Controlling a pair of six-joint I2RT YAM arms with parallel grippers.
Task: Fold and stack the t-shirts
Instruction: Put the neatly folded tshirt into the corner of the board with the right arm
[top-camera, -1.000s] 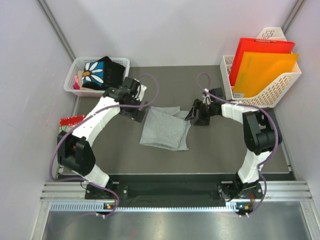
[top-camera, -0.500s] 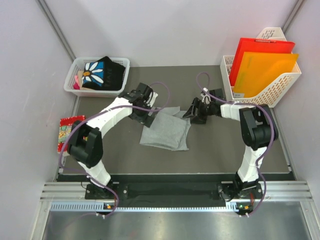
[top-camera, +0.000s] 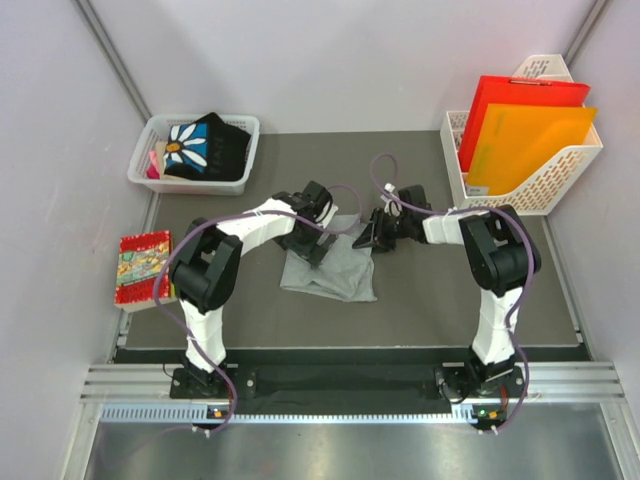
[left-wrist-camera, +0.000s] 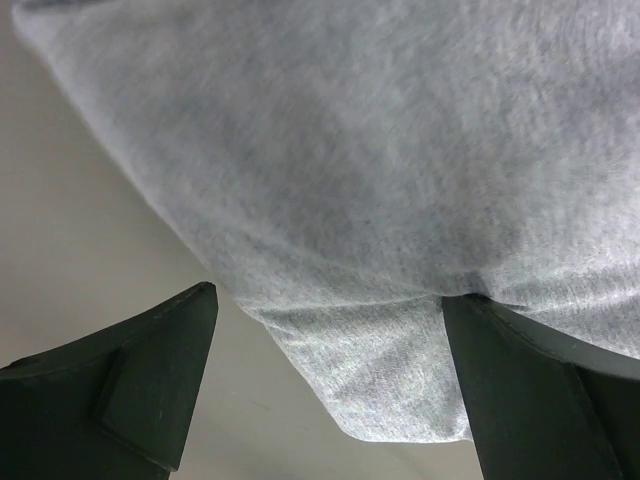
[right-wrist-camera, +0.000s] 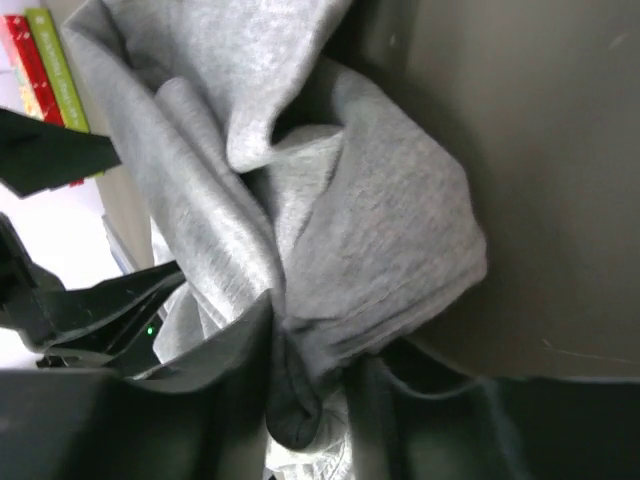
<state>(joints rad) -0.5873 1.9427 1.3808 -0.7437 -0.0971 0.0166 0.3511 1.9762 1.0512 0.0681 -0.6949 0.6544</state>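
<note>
your left gripper (left-wrist-camera: 330, 305) has its two fingers (left-wrist-camera: 150, 380) wide apart, low over the grey t-shirt (top-camera: 335, 268). a rounded corner of the cloth lies in the gap between them, and they grip nothing. i cannot tell if they touch the cloth. your right gripper (right-wrist-camera: 310, 395) is clamped on a bunched fold of the same shirt; the fold goes down between its dark fingers (right-wrist-camera: 225, 385) and the cloth above them is wrinkled and lifted.

from above, the grey t-shirt lies partly folded near the middle of the dark table mat (top-camera: 440, 290). the left gripper is at its far left part and the right gripper at its far right corner, so the two arms come near each other. the black t-shirt (top-camera: 215, 145) with the white daisy sits in the white basket (top-camera: 140, 168) at the far left corner, well apart from the grey one. a red patterned packet (top-camera: 140, 262) lies at the left edge. a white file rack (top-camera: 560, 175) with a red and an orange folder (top-camera: 525, 145) stands at the far right.
</note>
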